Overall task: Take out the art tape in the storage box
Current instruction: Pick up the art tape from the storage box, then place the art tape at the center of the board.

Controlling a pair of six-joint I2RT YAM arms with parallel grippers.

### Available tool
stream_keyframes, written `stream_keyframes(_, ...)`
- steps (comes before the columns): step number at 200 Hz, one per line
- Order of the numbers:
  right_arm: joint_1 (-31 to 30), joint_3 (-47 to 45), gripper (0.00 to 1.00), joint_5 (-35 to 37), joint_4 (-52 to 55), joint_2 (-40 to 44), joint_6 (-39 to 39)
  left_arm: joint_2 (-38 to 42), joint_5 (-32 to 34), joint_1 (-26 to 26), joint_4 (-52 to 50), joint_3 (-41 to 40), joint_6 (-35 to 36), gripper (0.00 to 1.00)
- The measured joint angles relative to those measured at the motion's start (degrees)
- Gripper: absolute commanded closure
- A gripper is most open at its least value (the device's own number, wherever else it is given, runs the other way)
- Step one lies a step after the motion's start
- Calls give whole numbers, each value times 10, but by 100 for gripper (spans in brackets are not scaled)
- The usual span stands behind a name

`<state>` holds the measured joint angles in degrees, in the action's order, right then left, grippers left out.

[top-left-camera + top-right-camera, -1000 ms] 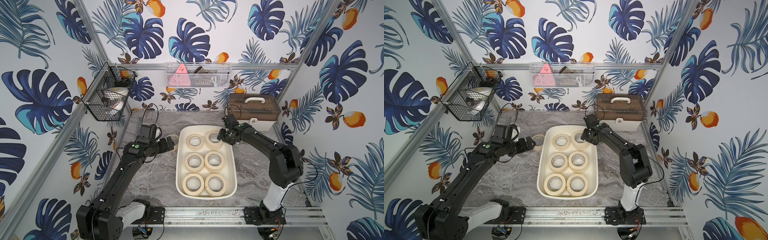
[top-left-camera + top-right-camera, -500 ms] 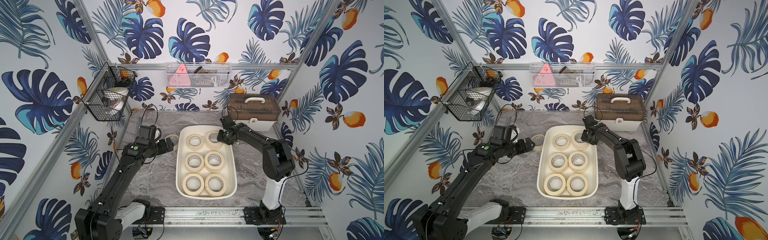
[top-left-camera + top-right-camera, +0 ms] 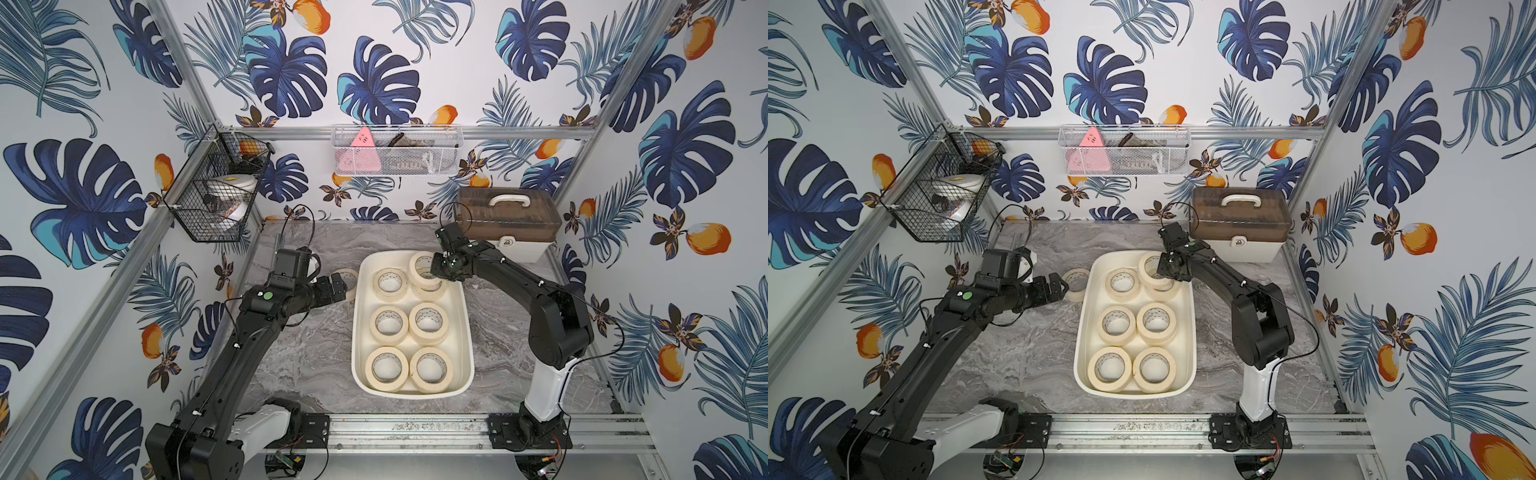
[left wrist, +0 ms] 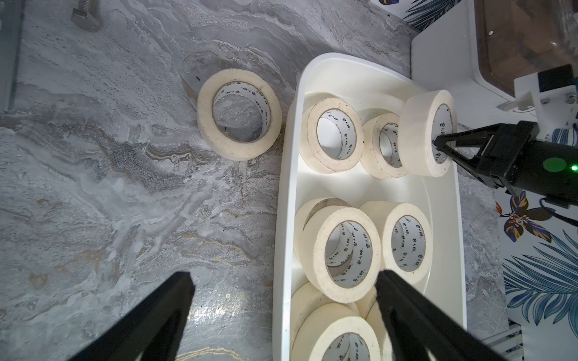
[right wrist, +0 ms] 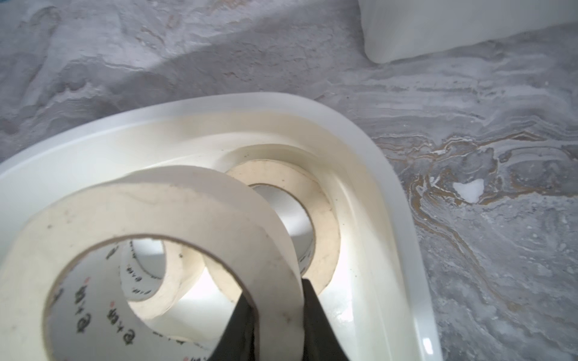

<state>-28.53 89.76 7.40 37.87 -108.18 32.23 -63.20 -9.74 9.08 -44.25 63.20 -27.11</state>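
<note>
The art tape roll (image 4: 417, 134) in my right gripper (image 4: 438, 144) is pinched through its wall, one finger inside the hole and one outside, the jaws drawn nearly together on the thin band. It hangs tilted over the far right corner of the storage box (image 3: 359, 332), and looks to be just clear of the lower roll (image 5: 325, 225) lying flat beneath it. More rolls lie flat in pairs along the box, some stacked. One loose roll (image 4: 205, 112) lies on the marble table (image 3: 307, 365) just beside the box's left wall, and my left gripper (image 3: 1061, 286) hangs near it, spread wide and empty. Since I hold the ring at one side, I expect it to swing, so I should raise it straight until its low edge is above the rim. Then I would carry it slowly out to bare table, staying off the brown-lidded case (image 3: 505, 220), and lower it flat before letting go.
</note>
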Motion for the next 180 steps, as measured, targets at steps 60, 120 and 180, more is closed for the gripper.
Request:
stream_keyframes(60,-112,54,88,32,47,22,-13,-12,41,75,-25,66,8,9)
stream_keyframes(120,-194,78,88,42,74,31,-3,-49,99,151,-34,97,17,22)
stream_keyframes(180,-235,79,87,52,81,45,11,-78,123,185,-34,100,17,29)
